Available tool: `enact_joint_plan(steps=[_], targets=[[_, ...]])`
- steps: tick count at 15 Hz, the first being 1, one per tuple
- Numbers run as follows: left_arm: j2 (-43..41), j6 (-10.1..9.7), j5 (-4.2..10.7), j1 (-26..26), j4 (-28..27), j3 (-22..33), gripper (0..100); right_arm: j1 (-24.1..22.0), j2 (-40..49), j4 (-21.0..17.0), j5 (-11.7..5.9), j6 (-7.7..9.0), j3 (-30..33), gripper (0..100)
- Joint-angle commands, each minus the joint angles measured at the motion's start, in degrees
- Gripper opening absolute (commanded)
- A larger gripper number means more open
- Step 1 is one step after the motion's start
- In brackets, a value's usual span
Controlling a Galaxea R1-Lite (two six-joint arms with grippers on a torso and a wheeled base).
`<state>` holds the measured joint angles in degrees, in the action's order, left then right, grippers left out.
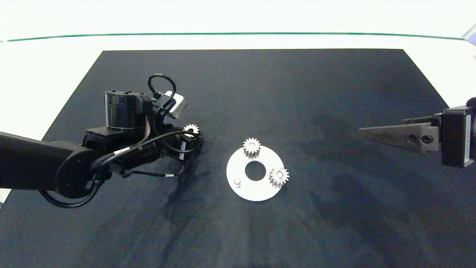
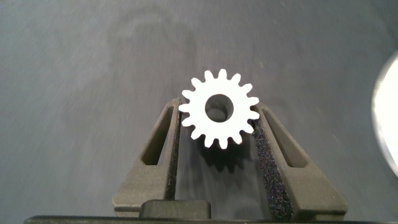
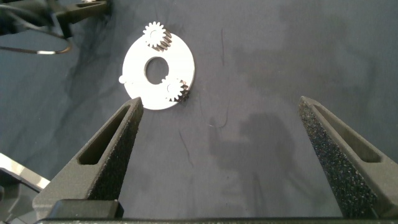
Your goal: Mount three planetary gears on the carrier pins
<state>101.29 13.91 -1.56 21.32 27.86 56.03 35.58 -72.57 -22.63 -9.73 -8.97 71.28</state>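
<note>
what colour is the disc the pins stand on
White disc, clearest in the head view.

Head view overhead, facing down at white disc; left wrist close beside it; right wrist farther off, sharing disc.

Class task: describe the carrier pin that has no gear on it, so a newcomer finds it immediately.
Find the white disc on the dark mat. Two pins carry gears. The bare pin stands on the side nearest the left tool, a stub.
</note>
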Motion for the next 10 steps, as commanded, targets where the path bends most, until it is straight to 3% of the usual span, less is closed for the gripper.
enact_joint_plan(steps=[1, 4, 6, 8, 10], targets=[[-9.9, -0.11, -0.02, 0.3, -2.4, -5.2, 22, -0.7, 0.1, -0.1, -0.03, -0.08, -0.7, 100], [-17.8, -0.2, -0.11, 1.4, -3.9, -10.0, 22, -0.8, 1.0, -0.2, -0.03, -0.08, -0.9, 100], [-24.8, -0.29, 0.42, 5.4, -6.6, -14.5, 22, -1.0, 1.1, -0.2, -0.12, -0.43, -1.0, 100], [-29.3, -0.64, 3.67, 10.0, -7.4, -18.2, 22, -1.0, 1.8, -0.2, -0.12, -0.78, -1.3, 100], [-31.2, -1.34, 5.43, 14.2, -7.4, -20.8, 22, -1.0, 2.3, -0.2, -0.2, -0.78, -1.3, 100]])
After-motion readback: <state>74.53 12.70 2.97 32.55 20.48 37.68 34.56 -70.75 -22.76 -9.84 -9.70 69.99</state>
